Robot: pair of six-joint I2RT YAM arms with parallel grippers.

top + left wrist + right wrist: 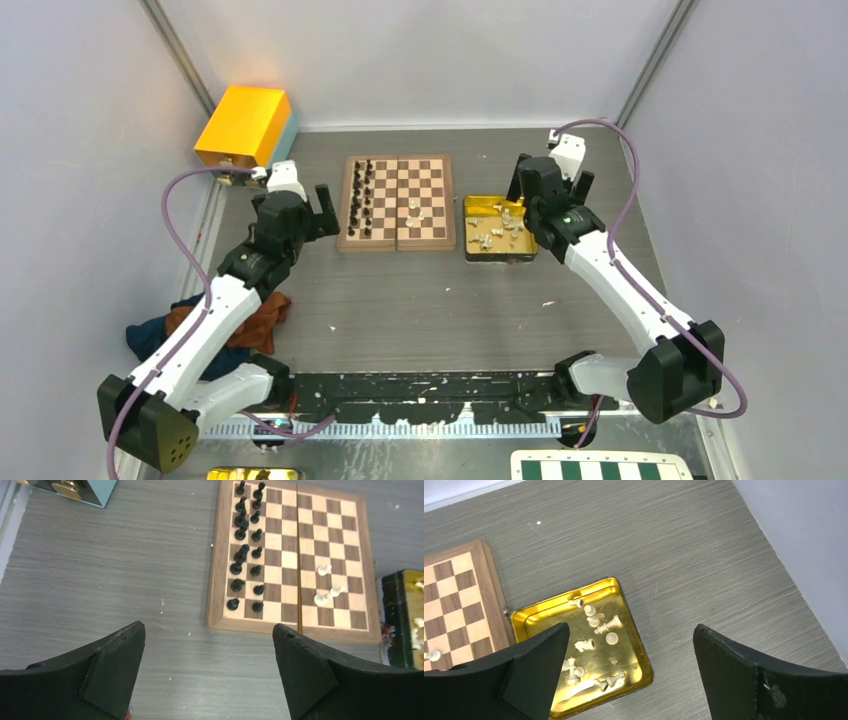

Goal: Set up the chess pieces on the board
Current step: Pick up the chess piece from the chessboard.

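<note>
Hovering just left of the board [430,180], the left hand [325,212] was released and empty. The right hand [550,180], equally spread, hung near the gold tray [478,204] holding cream-white chess pieces [495,236]. Black chess pieces [362,200] lined the board's left columns.

Board [425,180], dark and light brown checks with brown frame; on it black pieces [244,550] and cream pieces [324,570]; beside it, shiny gold tray [621,605].

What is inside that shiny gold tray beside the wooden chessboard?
Small cream-white chess pieces lie scattered in the shiny gold rectangular tray, several tipped over. A black finger of the right gripper covers one corner, hiding whatever lies there.
</note>
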